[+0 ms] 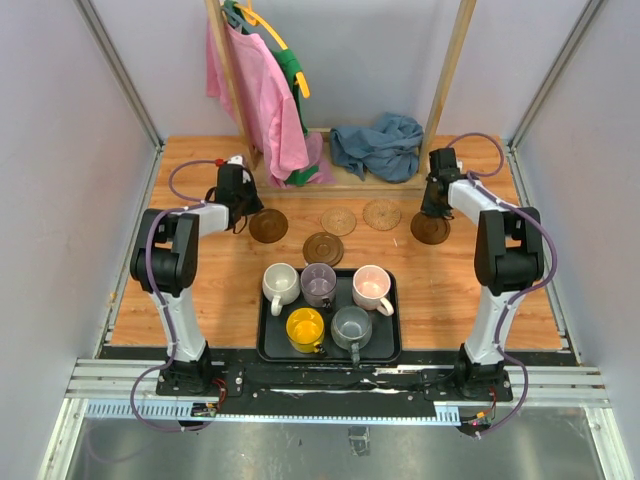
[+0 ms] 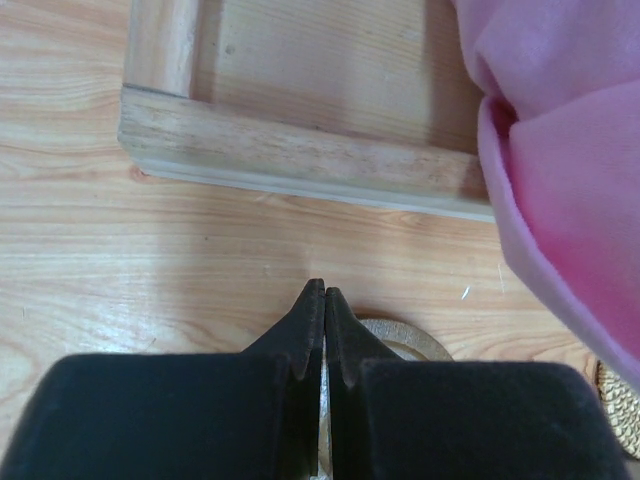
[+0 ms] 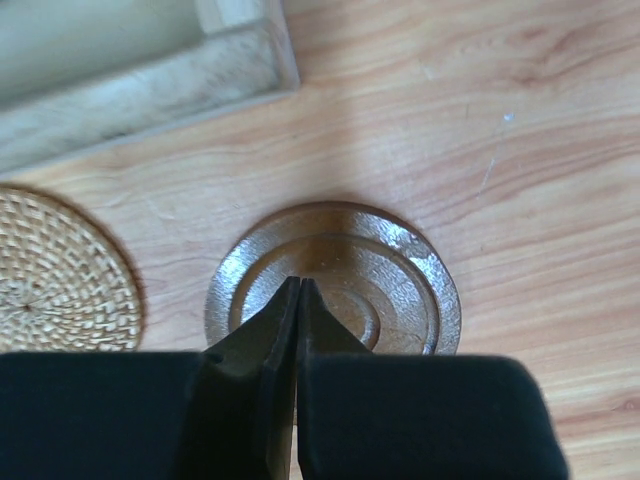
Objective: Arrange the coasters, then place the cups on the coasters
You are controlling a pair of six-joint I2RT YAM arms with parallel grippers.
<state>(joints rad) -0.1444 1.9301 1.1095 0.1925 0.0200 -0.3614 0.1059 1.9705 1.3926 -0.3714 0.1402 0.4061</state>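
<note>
- The left gripper (image 2: 322, 290) is closed. Its two fingers are pressed together and nothing is between them.
- It points down at the wooden table (image 1: 440, 300) toward the left edge, just in front of the wooden frame base (image 2: 300, 165).
- The left dark brown coaster (image 1: 268, 226) lies just beside its tips. In the left wrist view only a part of the rim shows behind the fingers, and I cannot tell if they touch it.
- The right gripper (image 3: 298, 286) is closed as well and holds nothing.
- Its tips stand over the right dark brown coaster (image 3: 335, 285), which lies flat toward the right edge of the table. I cannot tell if there is contact.
- The woven tan coaster (image 3: 60, 275) lies near it on the left, not touching it.
- The second tan coaster (image 1: 338, 220) lies around the middle of the table. The middle dark brown coaster (image 1: 322, 248) lies nearer, just beyond the far rim of the tray.
- The black tray (image 1: 385, 340) sits at the middle of the near edge, with all five cups upright in it.
- Its far row holds the cream-white cup (image 1: 280, 284), the pale purple cup (image 1: 318, 284) and the pink cup (image 1: 372, 288).
- Its near row holds the yellow cup (image 1: 305, 328) and the grey cup (image 1: 351, 326).
- A pink cloth (image 1: 255, 95) hangs from the frame at the far edge, and a blue-grey cloth (image 1: 378, 146) lies in a heap there.
</note>
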